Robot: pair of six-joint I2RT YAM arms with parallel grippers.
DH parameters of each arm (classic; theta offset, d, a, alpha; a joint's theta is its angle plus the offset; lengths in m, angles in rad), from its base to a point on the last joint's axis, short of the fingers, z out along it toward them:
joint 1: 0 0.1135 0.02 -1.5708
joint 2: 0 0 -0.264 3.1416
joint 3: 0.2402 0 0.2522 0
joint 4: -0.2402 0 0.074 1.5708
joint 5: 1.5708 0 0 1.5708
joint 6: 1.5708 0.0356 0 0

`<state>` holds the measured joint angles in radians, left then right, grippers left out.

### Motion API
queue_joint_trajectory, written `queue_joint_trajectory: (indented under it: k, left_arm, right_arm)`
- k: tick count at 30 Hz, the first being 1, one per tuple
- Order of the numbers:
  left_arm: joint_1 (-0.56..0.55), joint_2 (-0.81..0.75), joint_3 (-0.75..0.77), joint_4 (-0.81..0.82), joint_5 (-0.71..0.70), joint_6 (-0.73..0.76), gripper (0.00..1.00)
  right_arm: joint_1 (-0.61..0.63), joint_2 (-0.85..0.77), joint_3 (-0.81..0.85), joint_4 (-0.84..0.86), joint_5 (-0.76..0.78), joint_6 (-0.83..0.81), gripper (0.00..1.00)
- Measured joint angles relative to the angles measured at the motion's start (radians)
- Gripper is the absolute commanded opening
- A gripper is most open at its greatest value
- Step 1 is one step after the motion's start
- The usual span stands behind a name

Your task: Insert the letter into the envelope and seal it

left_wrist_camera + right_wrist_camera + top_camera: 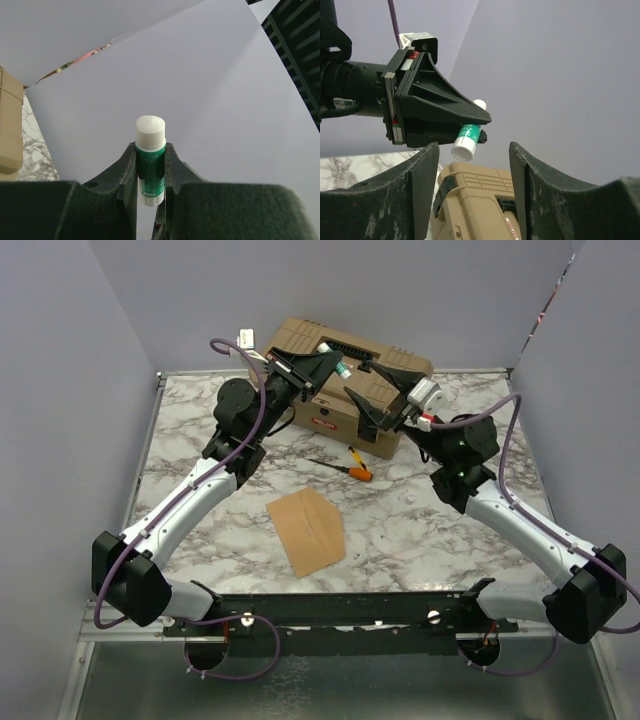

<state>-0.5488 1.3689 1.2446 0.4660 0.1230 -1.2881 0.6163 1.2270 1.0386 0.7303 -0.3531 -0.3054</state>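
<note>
Holding a glue stick (150, 142), left pincer (150, 155) hangs above tan case (300, 337).

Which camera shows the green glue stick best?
The left wrist view: the glue stick sits centered and close, its green body clamped in the left gripper. The right wrist view shows it side-on, partly hidden by that gripper; the top view shows only a tiny speck.

Probably lab test cell: plain partition walls (330, 300), marble tabletop (420, 530).
</note>
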Motion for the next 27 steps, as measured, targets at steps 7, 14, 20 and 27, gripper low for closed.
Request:
queue_joint_trajectory:
  k: [7, 14, 20, 27]
  left_arm:
    - [0.000, 0.000, 0.000, -0.003, 0.000, -0.010, 0.00]
    - [0.000, 0.000, -0.013, -0.005, 0.017, -0.012, 0.00]
    - [0.003, -0.001, -0.045, -0.002, 0.019, -0.019, 0.00]
    - [0.005, -0.003, -0.071, 0.009, 0.033, -0.013, 0.00]
  right_arm:
    - [0.003, 0.060, 0.000, 0.053, -0.040, -0.081, 0.53]
    - [0.006, 0.105, 0.000, 0.115, -0.056, -0.109, 0.35]
    - [0.010, 0.125, -0.006, 0.139, -0.053, -0.099, 0.10]
    - [0.015, 0.126, -0.008, 0.145, -0.023, -0.052, 0.42]
